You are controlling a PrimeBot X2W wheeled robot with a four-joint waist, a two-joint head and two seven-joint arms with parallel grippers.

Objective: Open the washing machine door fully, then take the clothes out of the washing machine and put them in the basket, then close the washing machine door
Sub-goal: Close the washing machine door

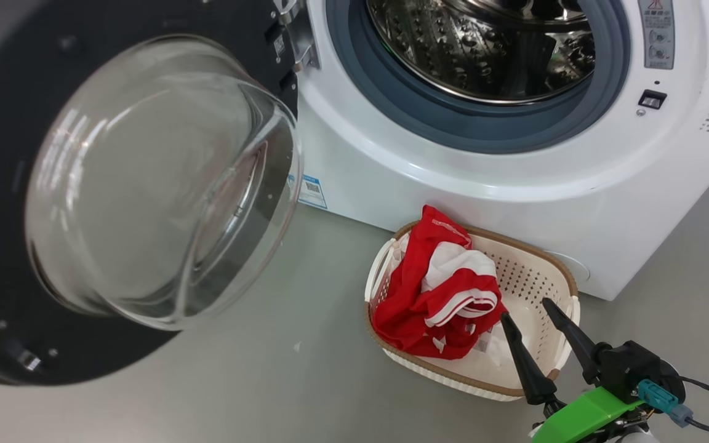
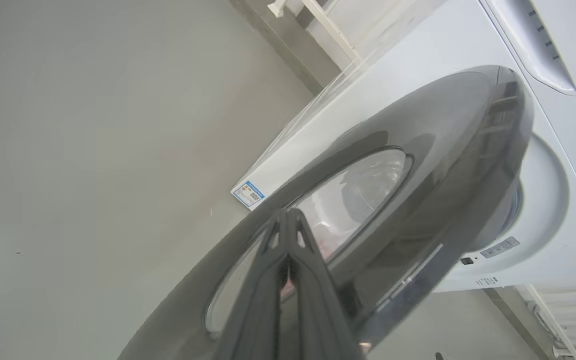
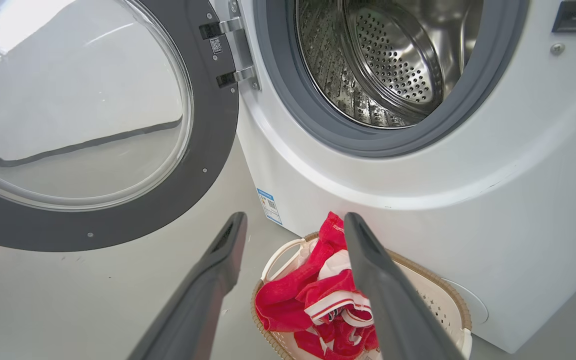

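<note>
Two grippers and four task items, listed left to right across my head view.

1. Washing machine door point(image 1: 145, 184): swung open on hinges at the left of the opening, occupying 9 o'clock. It has a glossy black rim and a clear glass bowl bulging toward me.
2. My left gripper point(image 2: 288, 216): fingers pressed together at the tips. In its wrist view the tips sit over the door's black outer face beside the glass; whether they touch it I cannot tell.
3. Washing machine point(image 1: 453, 178): at 12 to 1 o'clock, with its grey gasket point(image 1: 354, 80) and perforated steel drum point(image 1: 484, 49) exposed.
4. Clothes point(image 1: 434, 289): red with white stripes, heaped in the basket's left half, at 5 o'clock.
5. Basket point(image 1: 536, 280): on the floor point(image 1: 237, 381), just in front of the washer.
6. My right gripper point(image 1: 527, 309): fingers spread apart, holding nothing, with the tips over the basket's right half and apart from the clothes.
</note>
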